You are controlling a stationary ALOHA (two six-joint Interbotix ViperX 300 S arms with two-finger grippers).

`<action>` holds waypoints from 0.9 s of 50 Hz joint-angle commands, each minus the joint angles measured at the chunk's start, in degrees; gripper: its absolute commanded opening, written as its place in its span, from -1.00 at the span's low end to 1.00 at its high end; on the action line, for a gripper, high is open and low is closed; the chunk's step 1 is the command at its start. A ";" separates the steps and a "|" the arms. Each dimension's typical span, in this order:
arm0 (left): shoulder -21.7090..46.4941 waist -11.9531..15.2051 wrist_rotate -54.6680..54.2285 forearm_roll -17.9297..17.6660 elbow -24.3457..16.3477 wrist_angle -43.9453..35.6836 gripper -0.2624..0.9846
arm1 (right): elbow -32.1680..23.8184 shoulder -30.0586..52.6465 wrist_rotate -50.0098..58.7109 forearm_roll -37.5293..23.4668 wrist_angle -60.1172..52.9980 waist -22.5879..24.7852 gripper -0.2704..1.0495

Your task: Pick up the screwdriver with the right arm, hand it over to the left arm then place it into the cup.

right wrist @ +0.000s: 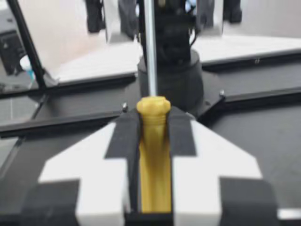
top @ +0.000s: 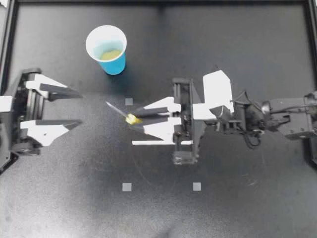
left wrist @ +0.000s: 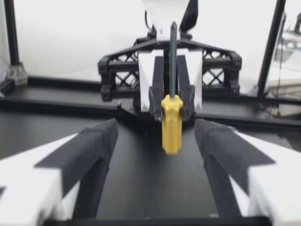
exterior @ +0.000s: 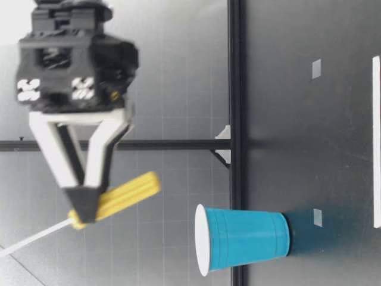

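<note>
Gripping the single yellow-handled screwdriver by its handle, my right gripper is clamped on it, raised above mid-table, with the shaft pointing toward my left gripper, whose fingers are spread wide and hold nothing. One blue cup stands upright, well apart from both. Three grey square markers dot the dark table; a pale gridded wall stands behind.

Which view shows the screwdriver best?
Left wrist view: the whole screwdriver, handle end to tip, faces the camera, clamped in my right gripper. Low view shows it side-on, but the shaft tip is cut off. Right wrist view shows the handle in its grip, shaft pointing ahead. Top view shows only a yellow speck and thin shaft.
</note>
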 commanded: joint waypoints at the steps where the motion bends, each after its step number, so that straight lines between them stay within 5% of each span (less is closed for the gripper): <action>1: 1.76 0.09 -0.09 0.00 -2.37 -2.99 0.49 | -2.46 0.35 -0.09 0.09 -0.88 -0.44 -0.56; 31: 13.71 0.00 -2.55 1.14 -9.32 -8.70 0.45 | -5.19 2.72 -0.09 0.09 -1.14 -1.58 -0.56; 37: 14.59 0.09 -3.43 1.93 -9.40 -9.93 0.29 | -5.19 2.72 -0.09 0.09 -1.05 -1.67 -0.56; 45: 14.33 0.09 -3.52 2.02 -8.96 -11.51 -0.17 | -5.01 2.72 -0.09 0.09 -1.05 -1.67 -0.56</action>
